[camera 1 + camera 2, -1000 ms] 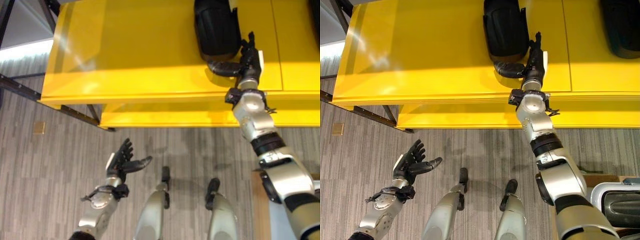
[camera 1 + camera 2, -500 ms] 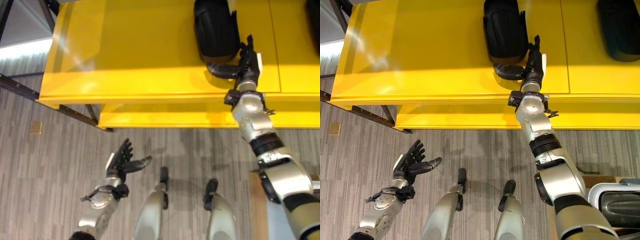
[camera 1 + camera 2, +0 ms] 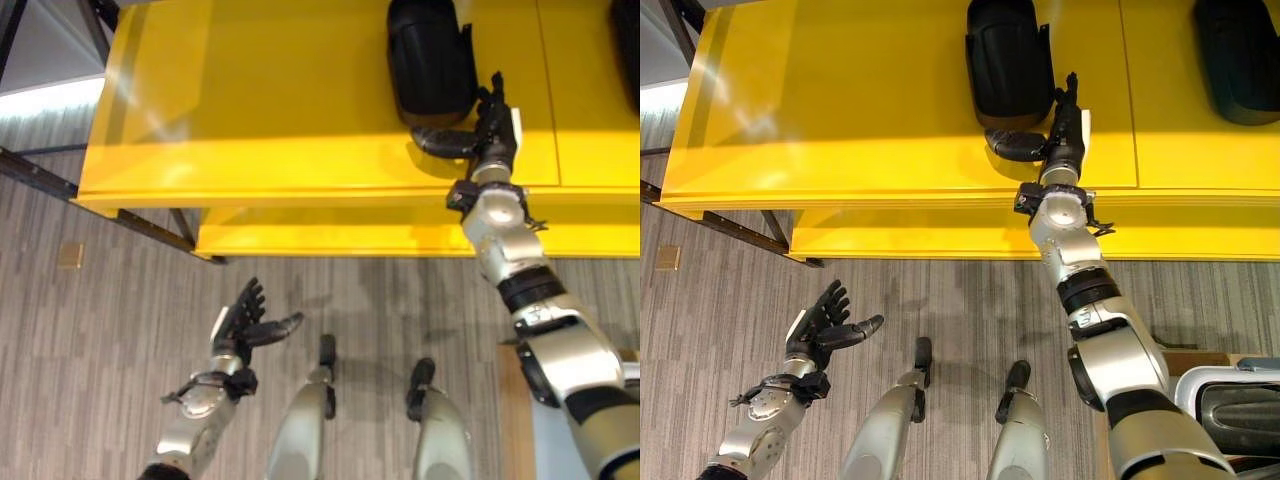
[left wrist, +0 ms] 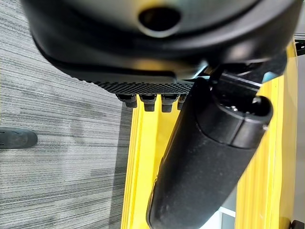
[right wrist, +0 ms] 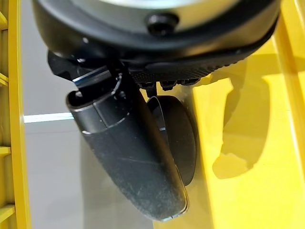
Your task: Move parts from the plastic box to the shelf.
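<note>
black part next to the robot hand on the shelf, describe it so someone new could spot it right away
Start at the yellow shelf across the top of the head views. On its top surface, right of the middle, lies a black part, rounded and bulky. Unlike the second black part near the shelf's right end, this one has the right robot hand open beside its near right corner.

yellow shelf, black part, grey striped floor

Bright, even light from above. Pale glare streak on yellow shelf toward its left end. Soft shadow beside black part. Floor evenly lit. Wrist views mostly sharp up close.
</note>
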